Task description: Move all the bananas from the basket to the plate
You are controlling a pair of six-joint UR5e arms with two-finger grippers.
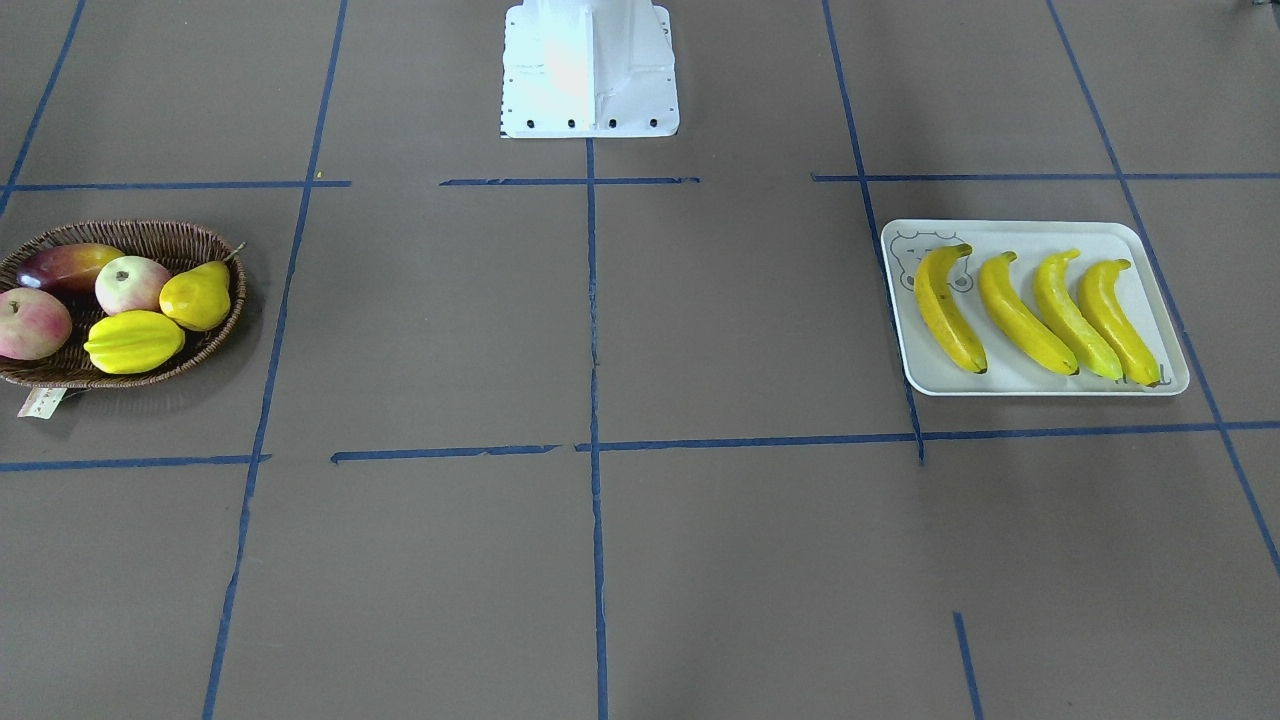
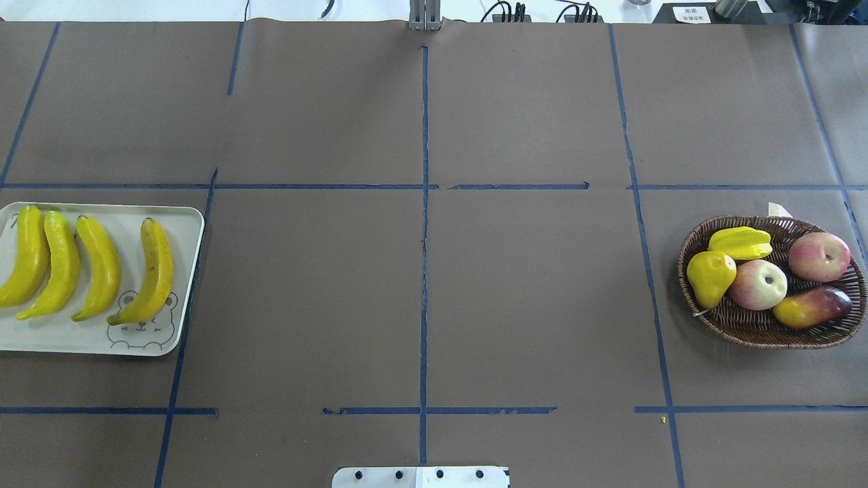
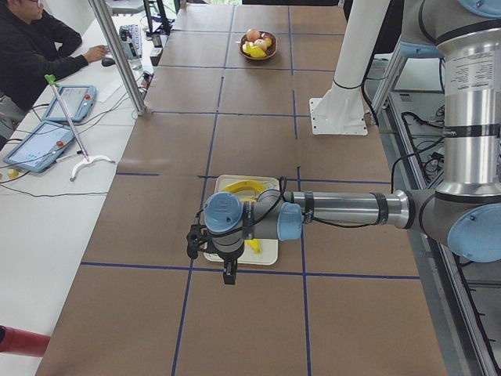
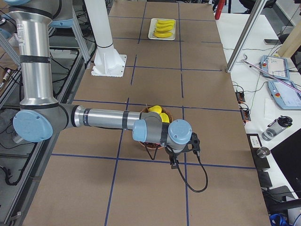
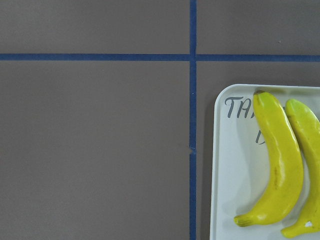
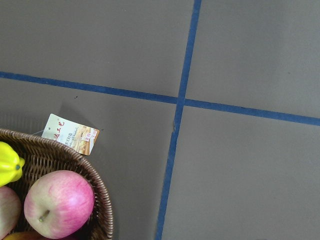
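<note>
Since all bananas (image 1: 1015,315) lie on the plate (image 1: 1030,236), mistaking the basket's (image 1: 170,232) pear (image 1: 197,295) for one is the risk; how far the left gripper (image 3: 228,274) and right gripper (image 4: 173,163) are spread I cannot tell.

We count four bananas (image 2: 27,261) (image 2: 60,268) (image 2: 102,268) (image 2: 154,271), all on one plate (image 2: 68,332), and one basket (image 2: 746,332) with zero bananas in it. Other fruit, all in the basket: two apples (image 2: 819,256) (image 2: 757,285), one pear (image 2: 709,276), one starfruit (image 2: 740,242) and one mango (image 2: 812,306), five pieces in total, plus one paper tag (image 2: 778,209) on the rim. Around that we get two robot arms, left arm (image 3: 337,210) and right arm (image 4: 101,117), one person (image 3: 31,47) and two tablets (image 3: 70,102) (image 3: 39,145).
</note>
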